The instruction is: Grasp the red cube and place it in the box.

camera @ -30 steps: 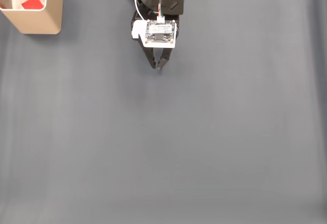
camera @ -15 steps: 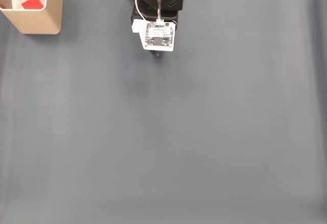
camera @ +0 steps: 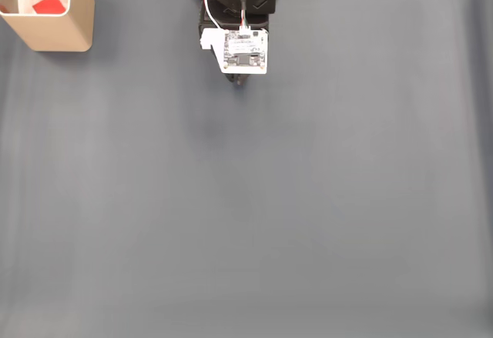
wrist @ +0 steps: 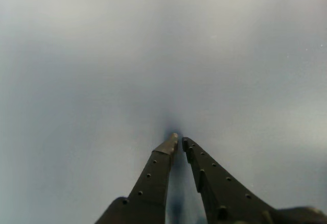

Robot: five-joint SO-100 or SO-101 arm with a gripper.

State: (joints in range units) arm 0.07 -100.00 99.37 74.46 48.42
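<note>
Red cube [camera: 48, 3] lying inside the box [camera: 58, 31]; gripper [wrist: 179, 141], fingers together and empty, hanging near the grey mat [camera: 308, 199]; best parked well apart from the box

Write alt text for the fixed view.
A red cube sits inside a beige box at the top left of a dark grey mat. The arm's gripper is folded back at top centre, away from the box.
</note>
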